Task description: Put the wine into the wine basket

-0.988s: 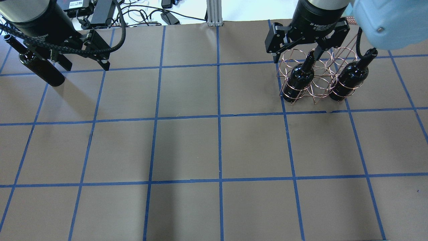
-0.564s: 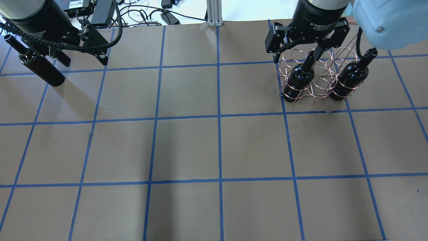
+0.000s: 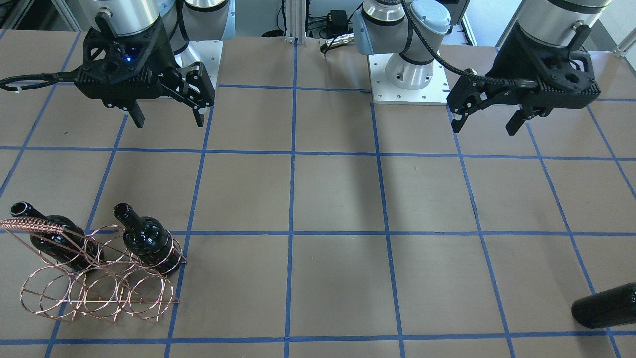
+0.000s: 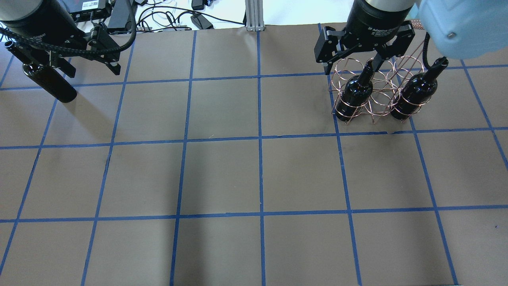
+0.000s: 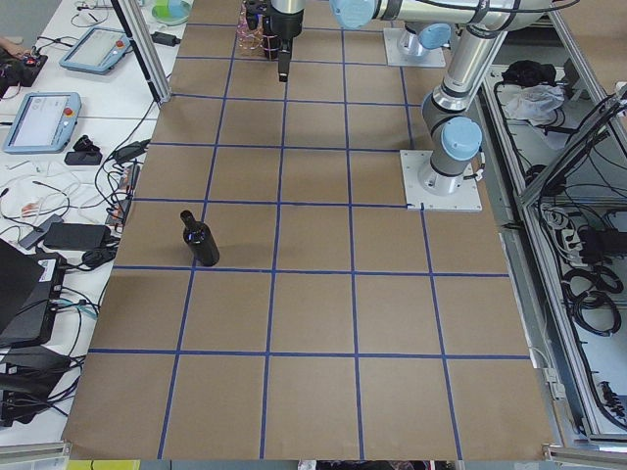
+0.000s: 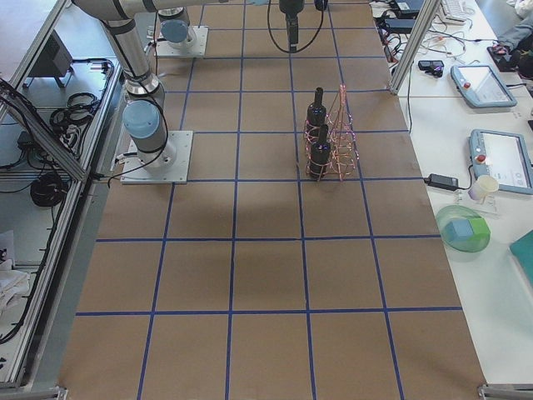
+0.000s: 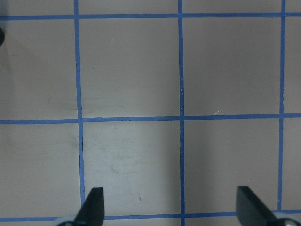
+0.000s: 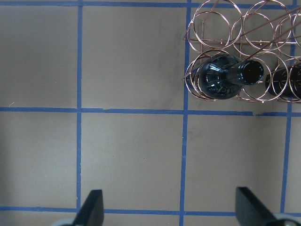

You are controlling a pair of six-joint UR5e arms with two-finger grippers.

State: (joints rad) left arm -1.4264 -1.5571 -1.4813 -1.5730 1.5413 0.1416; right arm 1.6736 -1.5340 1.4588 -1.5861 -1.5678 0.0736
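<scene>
At the counter's (image 4: 222, 171) ten o'clock, the last bottle (image 4: 50, 82) stands loose; close your open, empty left pincer (image 3: 483, 128) squarely on its neck, keeping it upright toward the basket (image 3: 35, 225).

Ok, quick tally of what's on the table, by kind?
Black bottles: 3 (left basket bottle, right basket bottle, loose bottle standing apart)
Wire basket: 1
Total: 4

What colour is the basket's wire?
Copper; the basket shows best in the front-facing view.
</scene>
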